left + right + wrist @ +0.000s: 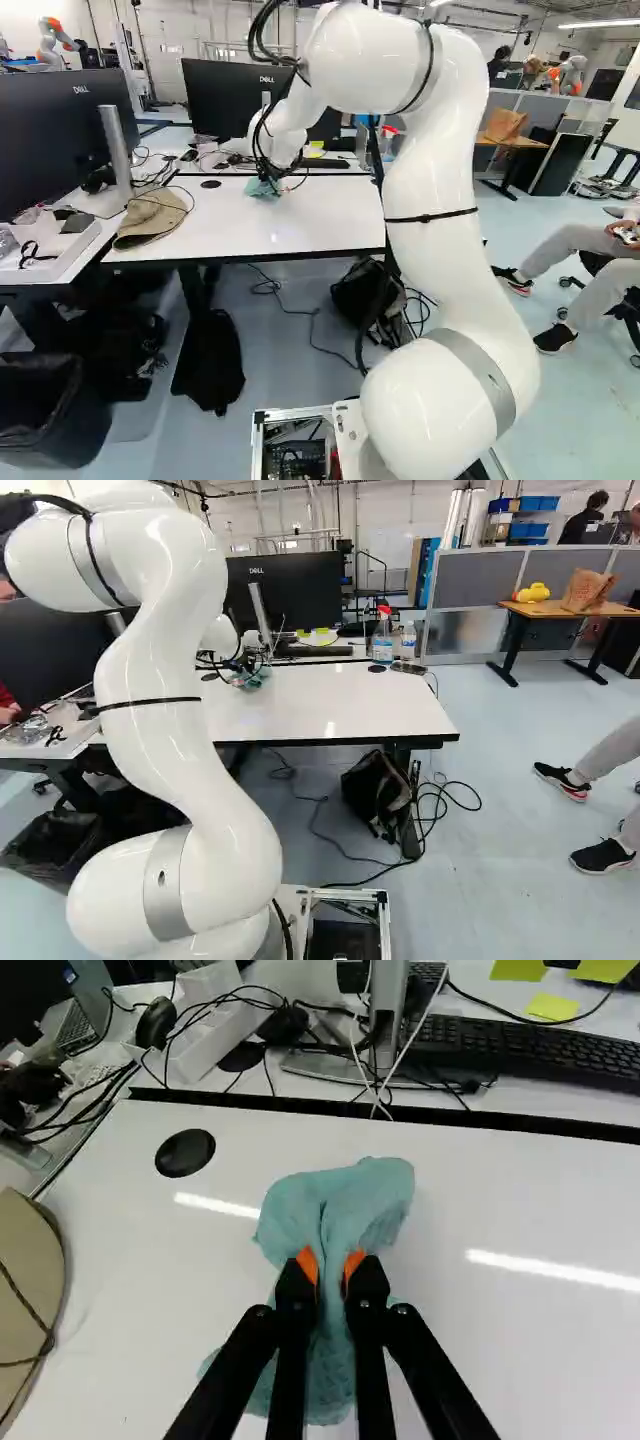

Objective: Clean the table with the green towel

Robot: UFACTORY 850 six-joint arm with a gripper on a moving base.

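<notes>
Logging from the fingertips out, with twelve o'clock straight ahead of the gripper (332,1260). We have both fingers clamped on the green towel (340,1200), orange pads (307,1264) pressing its bunched middle from two sides.

Step in hand, as we judge it: wiping, with the towel gripped and down on the white table (520,1200). The next move calls for light downward pressure and a level sweep, probably towards three o'clock, then back in overlapping passes nearer six. We would keep the grip firm; a narrow pinch like this could let the cloth roll into a rope and wipe only a thin strip.

Towel notes: pale blue-green, soft, with a fine textured weave. Pinched to a ridge at the fingers, it fans into a rounded, folded lobe at twelve and spreads in a crumpled flap towards six and seven. We expect it to drag limply and trail behind the grip.

Farther out: a black round cap (185,1153) in the tabletop at ten o'clock, near the towel; a tan cloth bundle (150,218) at eight, on the table's end. Beyond the far edge, a black keyboard (530,1050) at one. At about two, well apart, a spray bottle (382,638) and a water bottle (408,640) stand side by side; we would slow the sweep short of them, since a trailing corner could snag.
</notes>
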